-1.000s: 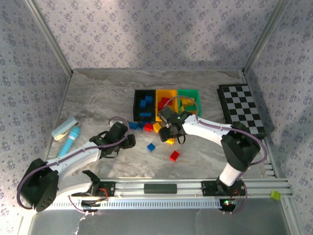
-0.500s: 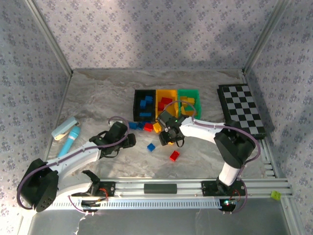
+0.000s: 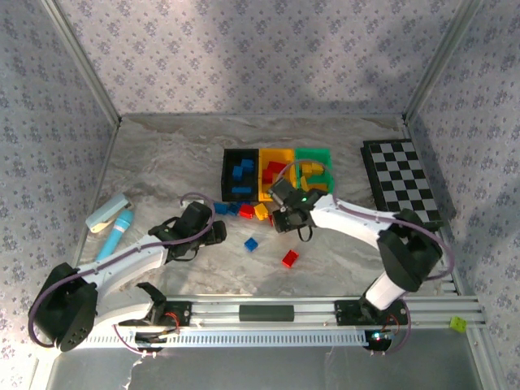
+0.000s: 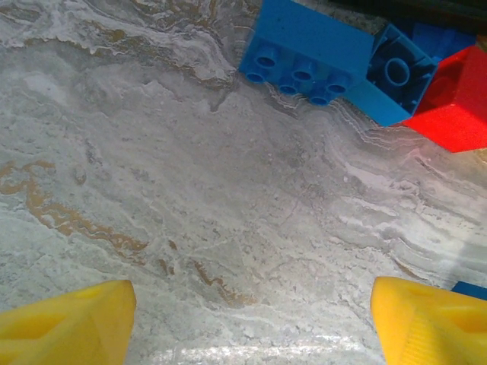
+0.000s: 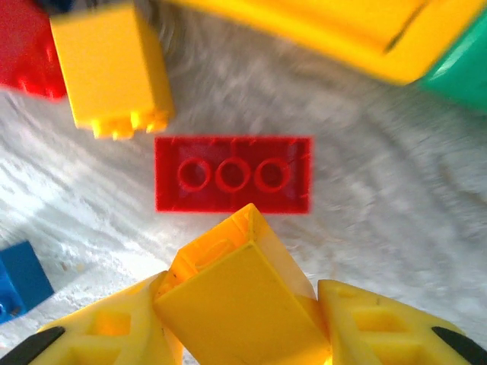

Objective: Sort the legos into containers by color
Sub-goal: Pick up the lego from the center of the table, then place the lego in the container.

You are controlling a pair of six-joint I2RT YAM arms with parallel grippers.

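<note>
My right gripper point(image 5: 245, 323) is shut on a yellow lego point(image 5: 228, 277) and holds it just above the marble table. Below it lie a red lego point(image 5: 233, 175) with its hollow side up, a second yellow lego point(image 5: 110, 72) and a blue one point(image 5: 23, 277). Seen from the top, the right gripper point(image 3: 285, 218) hangs just in front of the black bin point(image 3: 226, 175), the orange-yellow bin point(image 3: 278, 150) and the green bin point(image 3: 314, 149), all holding bricks. My left gripper point(image 4: 251, 319) is open over bare table, short of two blue legos point(image 4: 304, 46) and a red one point(image 4: 453, 99).
Loose on the table are a blue lego point(image 3: 251, 244) and a red lego point(image 3: 290, 258) near the front middle. A checkerboard point(image 3: 402, 183) lies at the right. A light-blue cylinder point(image 3: 114, 230) with a white block point(image 3: 108, 213) lies at the left.
My right gripper has closed on the yellow lego and raised it off the table toward the bins. The left arm has stayed still.
</note>
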